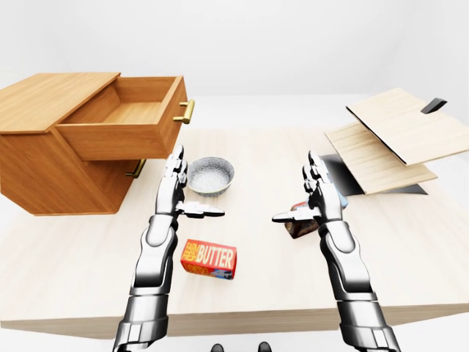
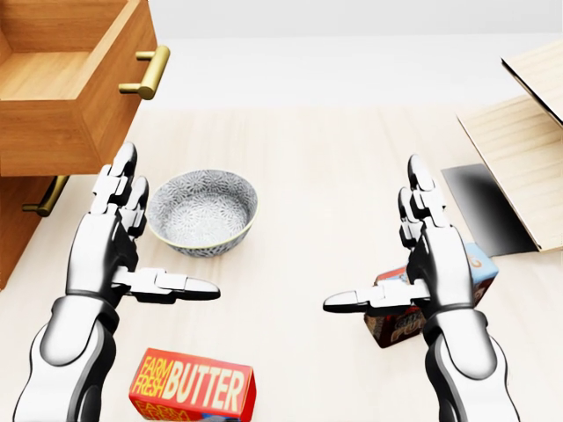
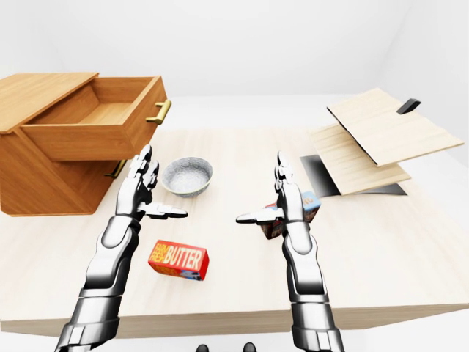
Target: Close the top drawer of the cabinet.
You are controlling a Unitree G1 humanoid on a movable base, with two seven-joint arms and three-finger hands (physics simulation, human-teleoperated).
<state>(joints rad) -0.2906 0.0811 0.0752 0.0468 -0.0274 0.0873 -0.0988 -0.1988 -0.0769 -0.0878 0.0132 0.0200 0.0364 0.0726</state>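
The top drawer of the wooden cabinet stands pulled well out at the left of the left-eye view, its brass handle on the face turned toward the middle of the worktop. The head view cuts off the drawer's left part and most of the cabinet body. A second brass handle, lower down, shows only in part beneath the open drawer.

The left hand is raised over the worktop with fingers straight and thumb stuck out sideways toward the middle; it holds nothing and touches nothing, and sits below and just right of the drawer front in the head view. The right hand mirrors it, fingers spread straight, thumb pointing inward, empty.

A patterned grey bowl sits between the left hand and the middle of the worktop. A red butter box lies at the bottom of the head view, its lower edge cut off. A chocolate pudding box is largely hidden behind the right hand; it is probably lying tilted, though the lettering is too covered to read. At the right, two pale wooden boards rest slanted over a dark flat panel, whose shape is mostly covered.
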